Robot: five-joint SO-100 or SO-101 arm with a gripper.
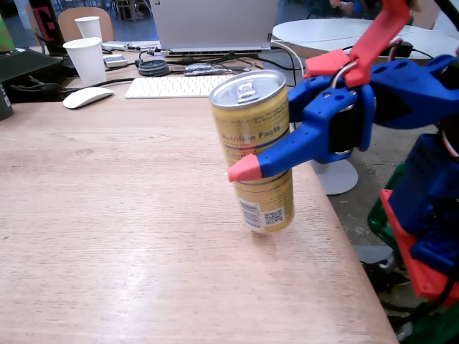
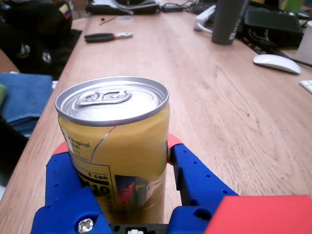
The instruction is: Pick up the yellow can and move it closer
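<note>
Gripper clamped mid-height on can, fingers either side w/ body dented by squeeze; can sits tilted near table edge, base still resting on it

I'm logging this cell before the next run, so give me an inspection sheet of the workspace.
Surface: wooden table, bare in front.
Job's things: yellow can, slightly tilted, near the right edge in the fixed view.
Clutter: two paper cups, mouse, keyboard, laptop; pliers in the wrist view.
Grippers: tool clamped around the can's middle.
Cables: several behind the keyboard.
Surroundings: round white table, chair.
</note>
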